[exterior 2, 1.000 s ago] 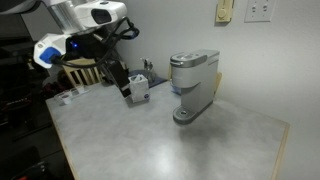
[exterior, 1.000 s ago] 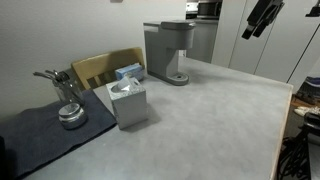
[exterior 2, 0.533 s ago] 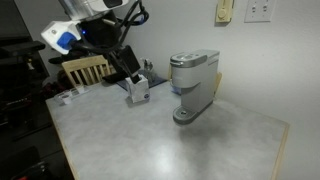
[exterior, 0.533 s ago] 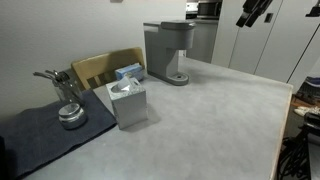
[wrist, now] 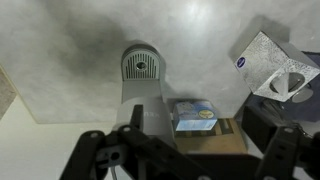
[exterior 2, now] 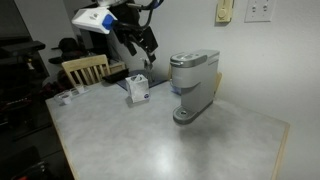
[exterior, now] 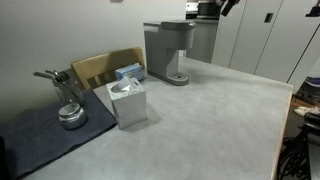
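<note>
My gripper (wrist: pixel 188 152) is open, its two dark fingers spread wide at the bottom of the wrist view with nothing between them. It hangs high over the table, above the grey coffee maker (wrist: pixel 142 88) and a blue box (wrist: pixel 194 117) in front of a wooden chair. In an exterior view the gripper (exterior 2: pixel 143 40) is up in the air, left of the coffee maker (exterior 2: pixel 192 85) and above the tissue box (exterior 2: pixel 138 90). Only a dark tip of the gripper (exterior: pixel 228 5) shows at the top edge of an exterior view, beyond the coffee maker (exterior: pixel 170 50).
A silvery tissue box (exterior: pixel 127 103) stands on the grey table (exterior: pixel 200 120). Beside it a dark cloth (exterior: pixel 40 140) carries a metal tool and cup (exterior: pixel 68 108). The wooden chair (exterior: pixel 105 66) is behind the table, and the blue box (exterior: pixel 128 71) is on the table. Cabinets stand at the back.
The arm has lifted and swung away from the tissue box toward the coffee maker. The gripper stays open. Nothing on the table has moved.
</note>
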You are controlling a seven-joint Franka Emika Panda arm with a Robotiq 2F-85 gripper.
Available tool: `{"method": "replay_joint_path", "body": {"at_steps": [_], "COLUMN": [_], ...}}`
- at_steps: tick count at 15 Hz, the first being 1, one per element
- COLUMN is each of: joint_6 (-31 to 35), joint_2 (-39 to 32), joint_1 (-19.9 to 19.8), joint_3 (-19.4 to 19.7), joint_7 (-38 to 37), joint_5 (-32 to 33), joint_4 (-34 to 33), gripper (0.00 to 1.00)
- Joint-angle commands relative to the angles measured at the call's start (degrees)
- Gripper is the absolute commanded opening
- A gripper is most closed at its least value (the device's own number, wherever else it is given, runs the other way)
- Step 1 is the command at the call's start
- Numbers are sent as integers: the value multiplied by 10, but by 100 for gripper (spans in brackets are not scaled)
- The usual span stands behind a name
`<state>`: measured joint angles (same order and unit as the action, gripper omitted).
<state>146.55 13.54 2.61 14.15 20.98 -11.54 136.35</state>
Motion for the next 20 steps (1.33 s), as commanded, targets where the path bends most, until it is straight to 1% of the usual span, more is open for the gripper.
{"method": "replay_joint_path", "body": {"at_steps": [1, 5, 8, 11, 13, 15, 16, 17, 18, 20], "joint_6": [-2, -1, -23, -65, -101, -151, -180, -216, -234, -265], "joint_2": [-6, -9, -29, -56, -82, -116, -137, -165, -187, -231], "joint_1": [-14, -14, -10, -6, -13, -23, -33, -43, -52, -66], "joint_3": [-15, -15, 12, 38, 44, 42, 36, 27, 19, 0], "joint_7": [2, 2, 82, 186, 247, 287, 288, 270, 256, 194], "joint_5": [-5, -5, -33, -64, -90, -124, -129, -113, -103, -47], "joint_4": [-6, -7, -38, -95, -142, -197, -226, -261, -289, -344], "gripper": [100, 100, 100, 100, 100, 100, 100, 100, 100, 100]}}
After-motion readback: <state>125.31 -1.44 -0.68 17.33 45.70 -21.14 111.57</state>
